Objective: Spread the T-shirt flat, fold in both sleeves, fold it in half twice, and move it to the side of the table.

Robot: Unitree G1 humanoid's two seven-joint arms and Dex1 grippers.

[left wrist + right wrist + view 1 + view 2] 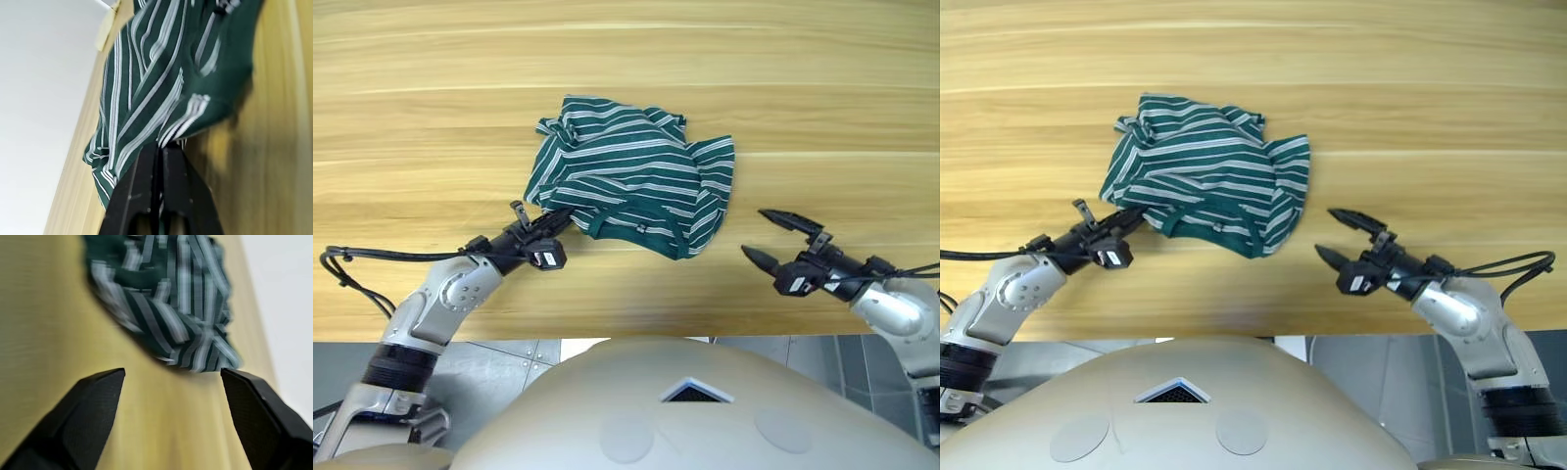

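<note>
The green striped T-shirt (631, 176) was bunched in a heap on the wooden table (607, 59). The left gripper (568, 211) was at the shirt's near-left edge, jaws pinching a fold of fabric. The right gripper (754, 233) hung off the shirt's right side, jaws spread wide, not touching it.

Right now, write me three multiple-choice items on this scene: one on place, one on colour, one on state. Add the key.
1. The T-shirt lies: A) on the table, ahead of both grippers; B) hanging over the table's near edge; C) on the floor.
2. Its colour: A) plain red; B) dark green with pale stripes; C) blue with dots.
3. The right gripper has its jaws: A) shut on a sleeve; B) shut, empty; C) open, clear of the T-shirt.

Key: 1 A, it sits bunched on the table top; 2 B, the stripes are plain in every view; 3 C, a wide gap parts the jaws, while the left gripper pinches the T-shirt's near edge.
</note>
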